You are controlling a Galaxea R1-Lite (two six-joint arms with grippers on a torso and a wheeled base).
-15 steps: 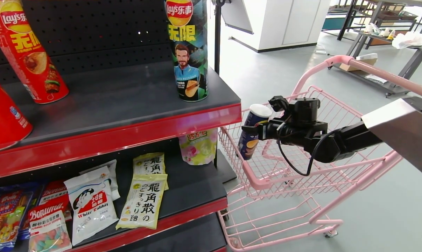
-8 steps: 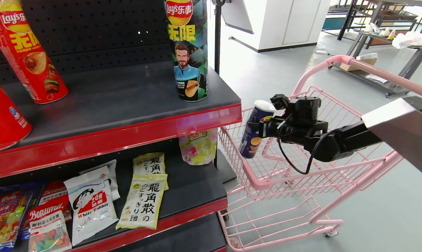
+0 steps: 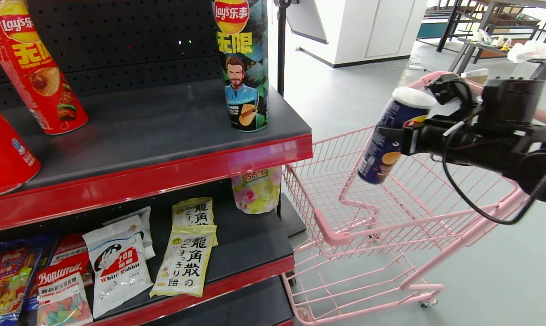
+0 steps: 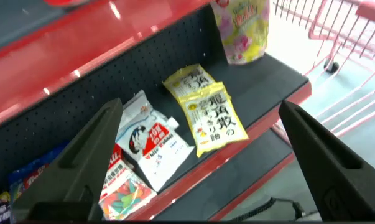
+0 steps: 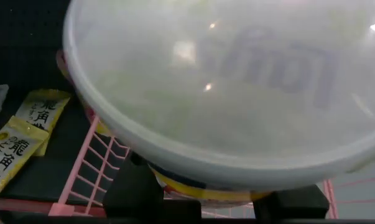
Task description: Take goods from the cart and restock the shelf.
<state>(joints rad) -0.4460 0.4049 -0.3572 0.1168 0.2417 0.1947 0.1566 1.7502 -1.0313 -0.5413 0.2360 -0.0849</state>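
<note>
My right gripper [image 3: 397, 136] is shut on a dark blue chip can [image 3: 393, 136] with a white lid, held tilted in the air above the pink cart [image 3: 345, 194]. The can's clear lid [image 5: 237, 87] sits close before the right wrist camera, with the gripper's dark fingers [image 5: 137, 193] below it. The cart's basket looks bare. On the upper shelf [image 3: 164, 122] stand a dark green chip can [image 3: 243, 63] at the right end and red chip cans [image 3: 33, 68] at the left. My left gripper [image 4: 199, 162] is open in front of the lower shelf [image 4: 262, 74].
The lower shelf [image 3: 237, 244] holds yellow candy bags [image 3: 187, 258], white candy bags [image 3: 117, 262] and a pouch [image 3: 257, 188]. A pole [image 3: 280, 45] rises by the shelf's right end. Open grey floor lies right of the cart; metal tables [image 3: 495, 50] stand far behind.
My right gripper has lifted the blue can up and to the right, out of the cart basket and nearer the camera. The shelf goods have not moved.
</note>
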